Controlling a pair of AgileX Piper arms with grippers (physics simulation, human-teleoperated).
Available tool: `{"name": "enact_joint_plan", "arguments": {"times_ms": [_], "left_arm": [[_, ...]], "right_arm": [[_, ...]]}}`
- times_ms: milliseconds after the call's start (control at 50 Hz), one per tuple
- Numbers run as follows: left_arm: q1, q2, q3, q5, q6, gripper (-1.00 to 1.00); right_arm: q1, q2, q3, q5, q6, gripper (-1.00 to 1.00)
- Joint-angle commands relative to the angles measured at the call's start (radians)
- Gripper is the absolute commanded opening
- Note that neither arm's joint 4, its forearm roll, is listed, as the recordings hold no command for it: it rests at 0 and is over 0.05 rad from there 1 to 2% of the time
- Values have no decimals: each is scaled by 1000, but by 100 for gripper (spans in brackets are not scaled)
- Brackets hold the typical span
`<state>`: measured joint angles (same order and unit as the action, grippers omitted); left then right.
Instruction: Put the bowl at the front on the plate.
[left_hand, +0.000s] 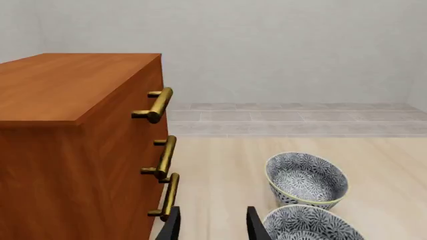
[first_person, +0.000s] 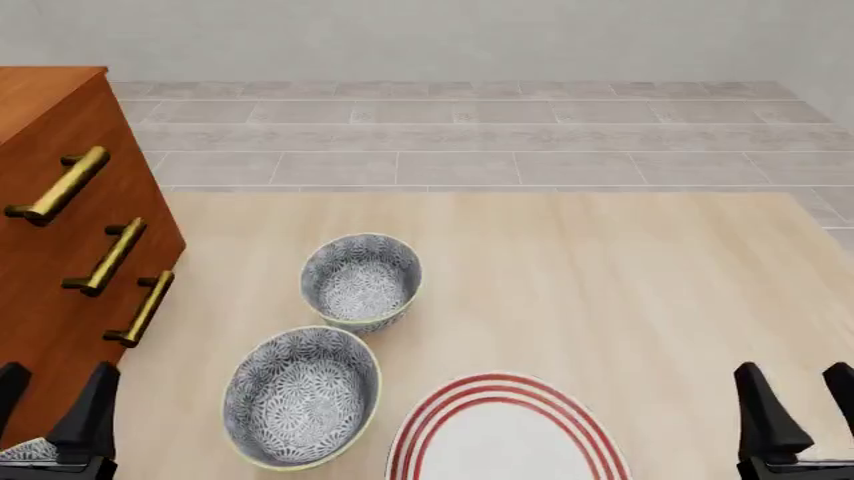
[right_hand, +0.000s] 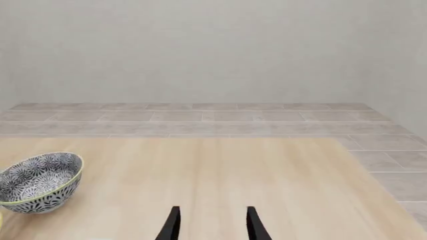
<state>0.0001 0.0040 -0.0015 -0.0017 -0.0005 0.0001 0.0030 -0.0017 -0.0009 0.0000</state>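
Note:
Three look-alike blue-grey patterned bowls show in the front view. The bowl at the front (first_person: 19, 451) is only a sliver at the bottom left corner, under and beside my left gripper (first_person: 51, 392). A second bowl (first_person: 302, 396) (left_hand: 311, 223) lies just left of the plate (first_person: 514, 442), which is white with red rings and cut off by the frame's lower edge. The third bowl (first_person: 360, 279) (left_hand: 307, 177) (right_hand: 40, 182) stands farther back. My left gripper (left_hand: 212, 226) is open and empty. My right gripper (first_person: 798, 388) (right_hand: 212, 226) is open and empty, right of the plate.
A wooden dresser (first_person: 54, 250) (left_hand: 67, 150) with three brass handles (first_person: 107, 256) stands along the table's left side, close to my left gripper. Beyond the light wood table (first_person: 614, 280) lie a tiled floor and a grey wall.

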Motion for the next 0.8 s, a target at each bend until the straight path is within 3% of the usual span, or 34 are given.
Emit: {"name": "enact_joint_plan", "arguments": {"times_ms": [20, 520, 540, 560, 620, 640, 740, 800], "left_arm": [[0, 4, -2, -1, 0, 100], [4, 7, -1, -4, -1, 100], [32, 99, 0, -47, -60, 100], [36, 140, -7, -61, -50, 100], [18, 65, -98, 70, -34, 100], [-2, 100, -130, 104, 2, 100], [10, 188, -223, 194, -2, 100], [22, 225, -296, 279, -40, 100]], "right_arm": [[0, 4, -4, 2, 0, 100], [0, 6, -4, -1, 0, 100], [0, 6, -4, -1, 0, 100], [0, 6, -4, -1, 0, 100], [0, 6, -4, -1, 0, 100], [0, 6, -4, -1, 0, 100], [0, 6, -4, -1, 0, 100], [0, 6, -4, -1, 0, 100]]}}
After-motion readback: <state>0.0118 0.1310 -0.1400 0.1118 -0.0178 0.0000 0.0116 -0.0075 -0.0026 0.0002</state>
